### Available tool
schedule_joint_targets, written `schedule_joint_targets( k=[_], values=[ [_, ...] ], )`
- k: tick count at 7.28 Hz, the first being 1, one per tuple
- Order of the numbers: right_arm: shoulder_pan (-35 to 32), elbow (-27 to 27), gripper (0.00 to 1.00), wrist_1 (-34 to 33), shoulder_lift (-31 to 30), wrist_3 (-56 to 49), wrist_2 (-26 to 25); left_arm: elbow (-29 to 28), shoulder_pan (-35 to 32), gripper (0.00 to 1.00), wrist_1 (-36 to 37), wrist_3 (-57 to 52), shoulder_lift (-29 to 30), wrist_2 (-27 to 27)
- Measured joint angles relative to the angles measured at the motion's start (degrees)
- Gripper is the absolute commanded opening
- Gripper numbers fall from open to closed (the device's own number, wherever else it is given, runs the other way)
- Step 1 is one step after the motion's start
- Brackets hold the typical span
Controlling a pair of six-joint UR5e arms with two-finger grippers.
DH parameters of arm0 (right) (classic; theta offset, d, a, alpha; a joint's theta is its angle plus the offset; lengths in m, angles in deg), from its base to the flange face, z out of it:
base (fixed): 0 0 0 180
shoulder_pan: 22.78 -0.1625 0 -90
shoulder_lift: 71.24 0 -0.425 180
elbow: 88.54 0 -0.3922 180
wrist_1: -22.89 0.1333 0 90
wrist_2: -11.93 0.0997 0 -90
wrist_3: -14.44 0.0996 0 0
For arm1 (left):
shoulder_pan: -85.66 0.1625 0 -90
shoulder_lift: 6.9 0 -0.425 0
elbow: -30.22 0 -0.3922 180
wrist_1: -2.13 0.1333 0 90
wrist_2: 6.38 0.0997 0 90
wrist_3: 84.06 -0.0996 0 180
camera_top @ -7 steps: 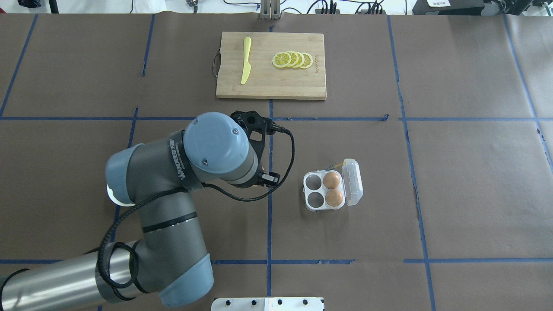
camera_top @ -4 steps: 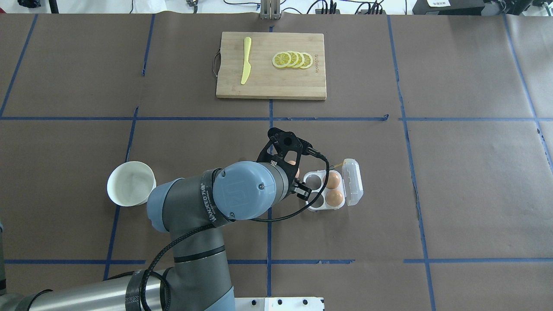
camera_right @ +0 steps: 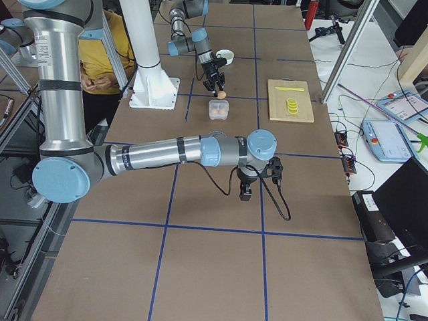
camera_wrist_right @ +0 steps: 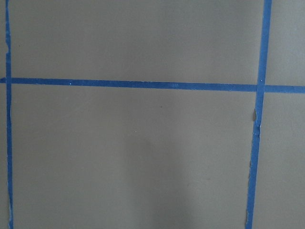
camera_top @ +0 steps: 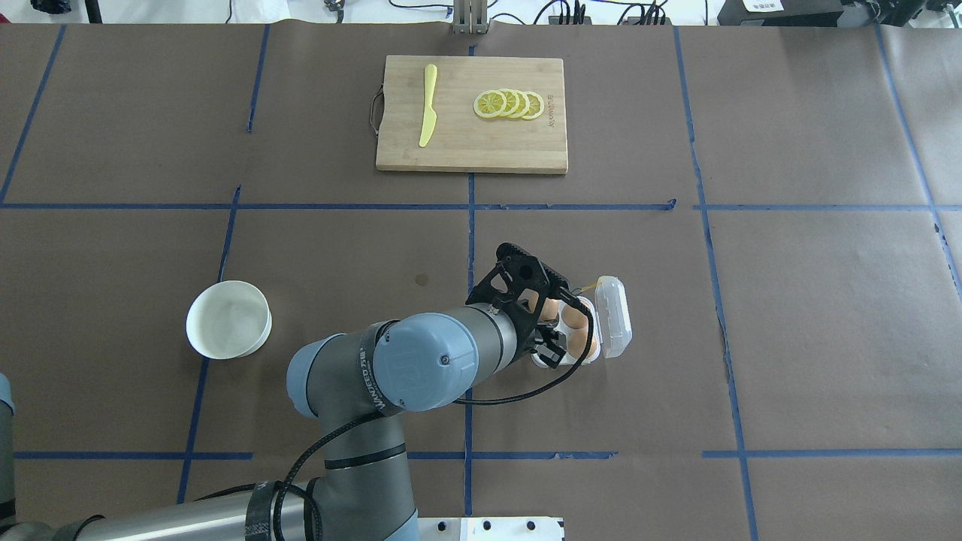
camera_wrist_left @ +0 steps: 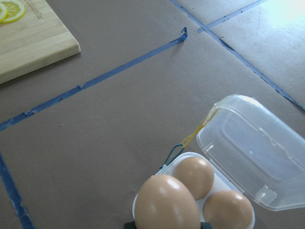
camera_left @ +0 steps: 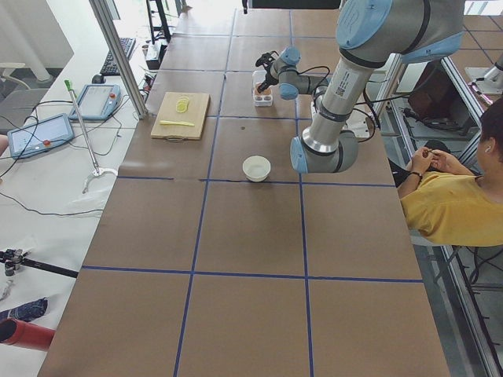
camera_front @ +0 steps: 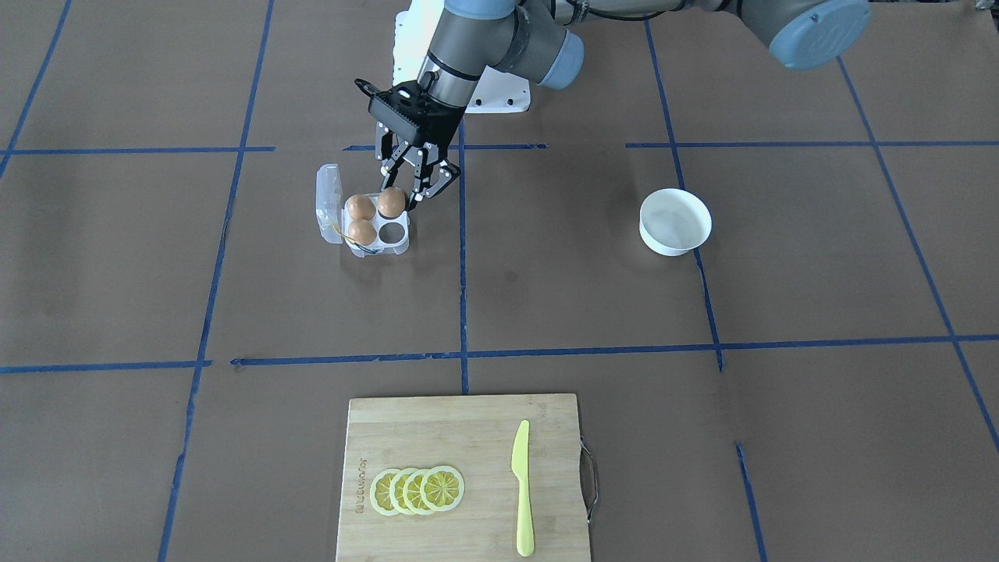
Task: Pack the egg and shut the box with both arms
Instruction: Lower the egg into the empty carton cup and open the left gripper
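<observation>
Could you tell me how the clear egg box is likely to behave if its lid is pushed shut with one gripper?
The box looks thin, clear plastic, so probably light; it may slide on the paper unless braced. Its open lid lies hinged beside the cells and will likely flex when pushed. The two seated eggs add some weight.

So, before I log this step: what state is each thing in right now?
box: lid open, one cell visibly empty.
held egg: clamped, above the box.
packed eggs: seated in two cells.
left gripper: jaws shut on held egg.
right gripper: jaws open.
bowl: upright, empty.
</observation>
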State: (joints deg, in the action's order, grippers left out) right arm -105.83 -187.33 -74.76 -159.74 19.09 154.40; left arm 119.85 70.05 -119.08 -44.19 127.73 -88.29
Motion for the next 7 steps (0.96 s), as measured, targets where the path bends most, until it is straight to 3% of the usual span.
schedule_joint_targets(
  k=[3,5,7],
  values=[
    [0.0,0.0,1.0,0.0,-0.15,-0.01,0.0,-2.01,2.49,0.0,-1.26,-1.16,0.42,5.53],
    [0.03,0.0,1.0,0.0,-0.17,0.01,0.04,-2.52,3.14,0.0,-1.31,-1.12,0.52,6.23],
    [0.03,0.0,1.0,0.0,-0.17,0.01,0.05,-2.63,3.28,0.22,-1.31,-1.19,0.55,6.34]
  ],
)
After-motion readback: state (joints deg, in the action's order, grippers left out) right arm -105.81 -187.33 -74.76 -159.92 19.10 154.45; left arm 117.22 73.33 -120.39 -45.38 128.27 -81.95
